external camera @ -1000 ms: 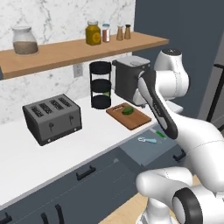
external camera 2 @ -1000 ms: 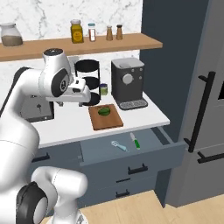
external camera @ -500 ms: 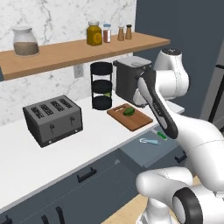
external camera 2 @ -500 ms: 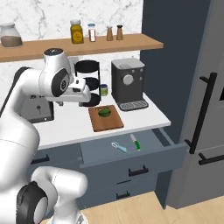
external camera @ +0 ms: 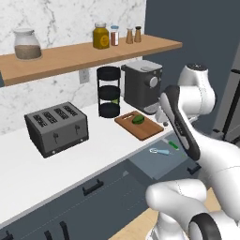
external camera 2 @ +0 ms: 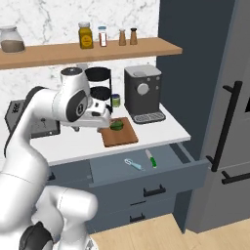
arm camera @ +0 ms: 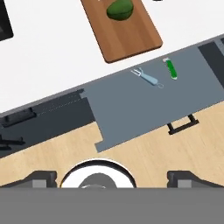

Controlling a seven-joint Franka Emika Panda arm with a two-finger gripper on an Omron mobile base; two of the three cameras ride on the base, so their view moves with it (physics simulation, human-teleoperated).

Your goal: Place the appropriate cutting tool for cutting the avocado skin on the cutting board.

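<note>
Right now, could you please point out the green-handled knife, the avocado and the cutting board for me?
green-handled knife (arm camera: 171, 69), hand view, on its green handle.
avocado (arm camera: 120, 9), hand view, middle of its dark green body.
cutting board (arm camera: 131, 41), hand view, bare wood beside the avocado.

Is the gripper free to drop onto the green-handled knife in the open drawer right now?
Probably yes: the knife lies uncovered in the open drawer, apart from the light-blue utensil, with nothing above it. The gripper is well above it.
</note>
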